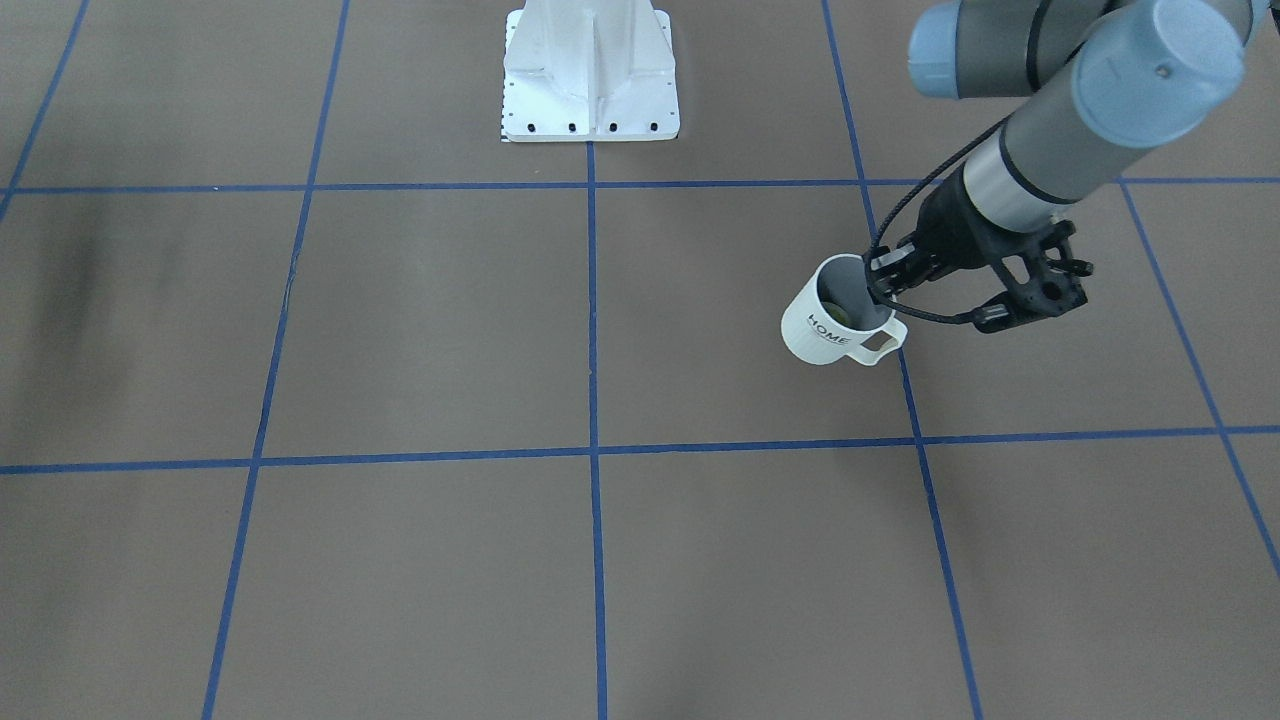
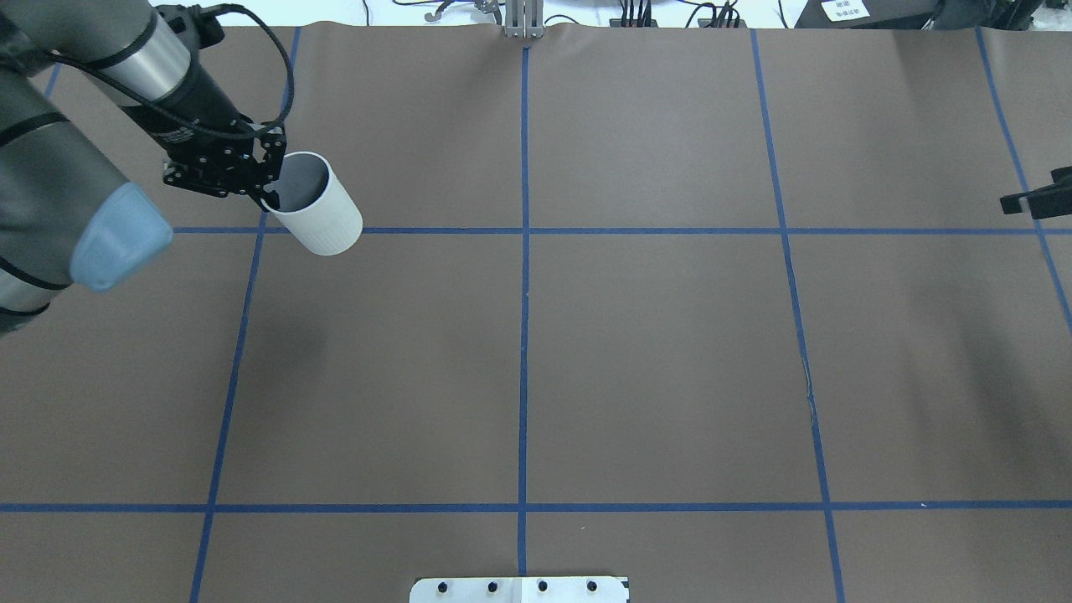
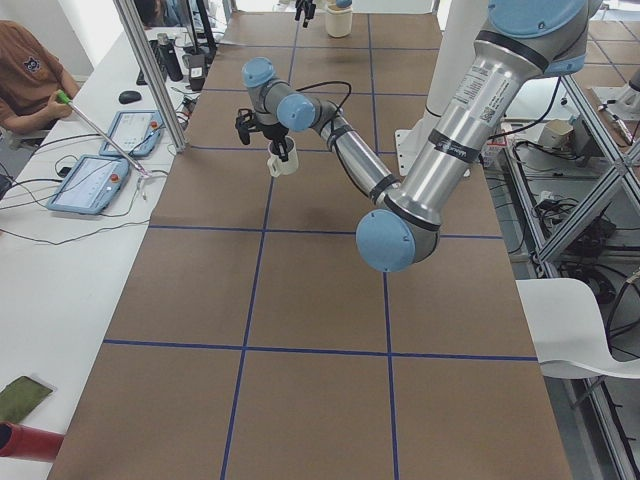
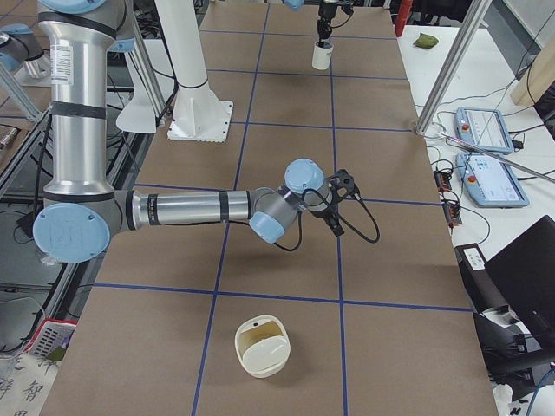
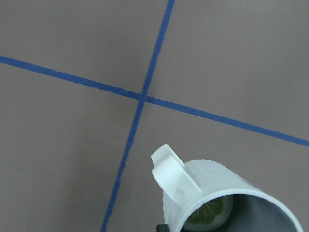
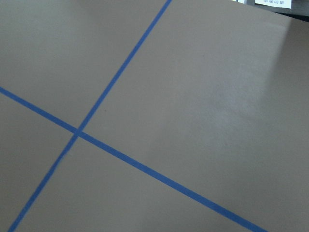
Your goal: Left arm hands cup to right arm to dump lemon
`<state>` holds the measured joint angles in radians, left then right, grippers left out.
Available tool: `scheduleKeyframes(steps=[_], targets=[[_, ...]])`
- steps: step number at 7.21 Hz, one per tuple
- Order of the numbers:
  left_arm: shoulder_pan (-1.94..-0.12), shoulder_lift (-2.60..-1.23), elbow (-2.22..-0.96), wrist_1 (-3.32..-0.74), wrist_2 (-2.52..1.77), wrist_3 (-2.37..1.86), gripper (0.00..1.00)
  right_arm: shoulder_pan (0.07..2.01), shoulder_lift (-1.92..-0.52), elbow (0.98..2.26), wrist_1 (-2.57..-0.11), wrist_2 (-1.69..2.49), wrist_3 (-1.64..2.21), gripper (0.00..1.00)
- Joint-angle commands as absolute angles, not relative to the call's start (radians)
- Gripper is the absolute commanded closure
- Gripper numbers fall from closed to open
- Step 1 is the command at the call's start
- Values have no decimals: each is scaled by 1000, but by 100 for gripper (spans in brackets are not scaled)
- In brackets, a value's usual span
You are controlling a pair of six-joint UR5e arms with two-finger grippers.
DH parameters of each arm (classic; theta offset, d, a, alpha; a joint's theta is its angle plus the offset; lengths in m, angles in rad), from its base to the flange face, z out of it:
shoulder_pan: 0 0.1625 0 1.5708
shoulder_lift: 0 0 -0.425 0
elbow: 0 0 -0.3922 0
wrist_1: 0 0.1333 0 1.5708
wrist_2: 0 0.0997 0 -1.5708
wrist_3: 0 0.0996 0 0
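On my left arm (image 1: 1050, 150) the jaws grip the tilted HOME mug (image 1: 822, 335) by its rim, lemon piece (image 5: 212, 215) inside; the right arm (image 4: 191, 208) jaws are wide open.

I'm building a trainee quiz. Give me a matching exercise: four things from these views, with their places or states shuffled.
1. cup
2. lemon
3. left end effector
4. cream container

A. inside the cup
B. standing alone on the table
C. shut on the cup's rim
D. held by its rim

Pairs: 1-D, 2-A, 3-C, 4-B.
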<state>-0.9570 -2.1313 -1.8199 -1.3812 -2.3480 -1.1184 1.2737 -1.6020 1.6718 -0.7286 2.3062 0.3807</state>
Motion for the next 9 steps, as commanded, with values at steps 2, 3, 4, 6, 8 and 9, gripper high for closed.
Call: scheduleKeyframes(steps=[2, 3, 4, 6, 8, 9], targets=[[-878, -2369, -1668, -1312, -2263, -1245, 100, 1073, -1497, 1683, -608, 2066, 612, 1], [-865, -2437, -1598, -1309, -2263, -1273, 100, 1015, -1447, 1684, -607, 1996, 690, 1], [-862, -2472, -1563, -1308, -2260, -1288, 100, 964, -1412, 1686, -607, 1952, 719, 1], [-851, -2566, -1476, -1310, -2244, -1290, 100, 851, -1381, 1727, -607, 1819, 721, 1], [-836, -2611, -1440, -1312, -2246, -1295, 100, 705, -1355, 1761, -607, 1577, 722, 1], [-836, -2617, -1436, -1313, -2246, -1295, 100, 663, -1336, 1763, -606, 1531, 723, 1]])
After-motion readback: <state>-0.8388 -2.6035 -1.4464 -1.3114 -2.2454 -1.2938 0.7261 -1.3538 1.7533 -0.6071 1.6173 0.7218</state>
